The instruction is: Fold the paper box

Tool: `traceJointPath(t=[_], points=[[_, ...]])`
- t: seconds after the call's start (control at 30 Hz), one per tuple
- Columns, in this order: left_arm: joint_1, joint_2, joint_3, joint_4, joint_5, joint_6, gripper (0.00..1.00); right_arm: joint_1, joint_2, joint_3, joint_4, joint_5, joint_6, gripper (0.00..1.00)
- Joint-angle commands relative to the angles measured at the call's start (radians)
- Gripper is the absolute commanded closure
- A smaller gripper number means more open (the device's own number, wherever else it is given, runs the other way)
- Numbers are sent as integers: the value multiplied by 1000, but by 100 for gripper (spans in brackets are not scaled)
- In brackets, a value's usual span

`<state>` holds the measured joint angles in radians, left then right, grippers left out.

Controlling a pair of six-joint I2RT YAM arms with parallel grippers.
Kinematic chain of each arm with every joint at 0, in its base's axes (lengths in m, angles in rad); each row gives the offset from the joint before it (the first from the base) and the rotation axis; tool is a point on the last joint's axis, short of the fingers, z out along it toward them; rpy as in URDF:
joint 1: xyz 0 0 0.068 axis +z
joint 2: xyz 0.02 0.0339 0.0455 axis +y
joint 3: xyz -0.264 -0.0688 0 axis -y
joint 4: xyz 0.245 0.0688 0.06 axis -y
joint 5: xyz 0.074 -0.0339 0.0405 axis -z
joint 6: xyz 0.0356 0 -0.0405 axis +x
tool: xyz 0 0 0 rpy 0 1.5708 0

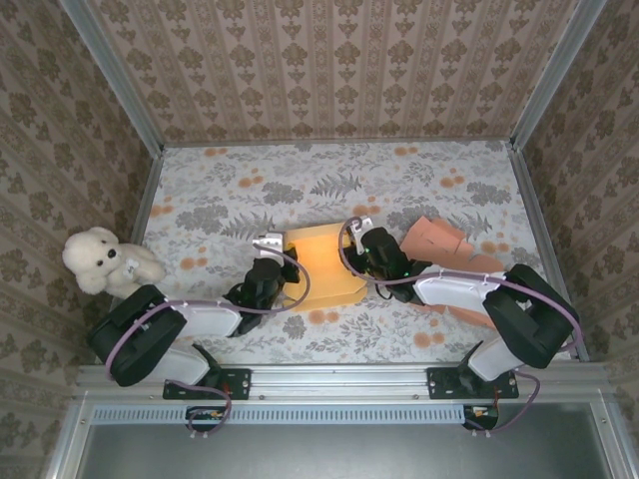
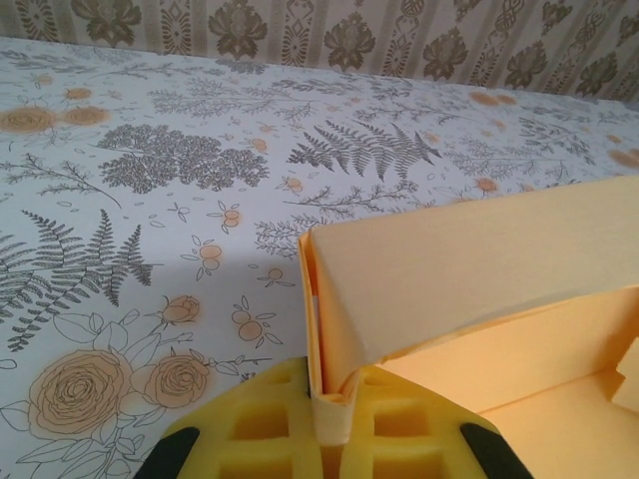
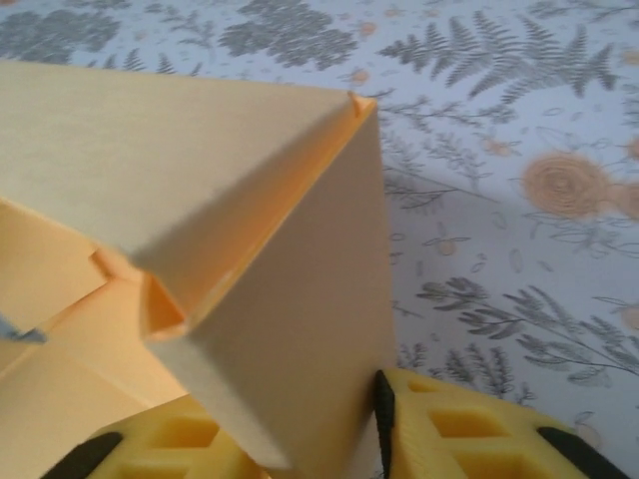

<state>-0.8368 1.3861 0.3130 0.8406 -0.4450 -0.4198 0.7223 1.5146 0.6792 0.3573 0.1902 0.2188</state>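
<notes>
Left gripper (image 2: 329,427) tight on paper box (image 2: 469,264) wall; overhead, teddy bear (image 1: 103,261) at left.

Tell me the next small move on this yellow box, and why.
Probably hold steady with the left hand and nudge the right hand slightly inward to close its corner. The left hand pinches one wall of the paper box, and the right hand is still closing on the opposite wall. In the right wrist view the folded-over flap gapes open at the corner, while the left wall's fold looks tighter in its grip.
</notes>
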Motion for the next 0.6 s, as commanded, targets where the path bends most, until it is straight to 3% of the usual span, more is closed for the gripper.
traceJointPath(t=[0.0,0.07,0.17,0.43,0.57], points=[[-57,4,50,-34,-19,-44,100,29,32,58,9,220,19,77],[-76,-6,59,-85,-109,-84,100,47,48,82,-55,389,52,78],[-94,-21,60,-128,-207,-130,100,56,57,87,-110,545,105,78],[-122,-28,99,-241,-345,-190,100,88,103,130,-167,664,163,77],[-131,-29,97,-239,-366,-211,100,98,117,114,-98,585,202,76]])
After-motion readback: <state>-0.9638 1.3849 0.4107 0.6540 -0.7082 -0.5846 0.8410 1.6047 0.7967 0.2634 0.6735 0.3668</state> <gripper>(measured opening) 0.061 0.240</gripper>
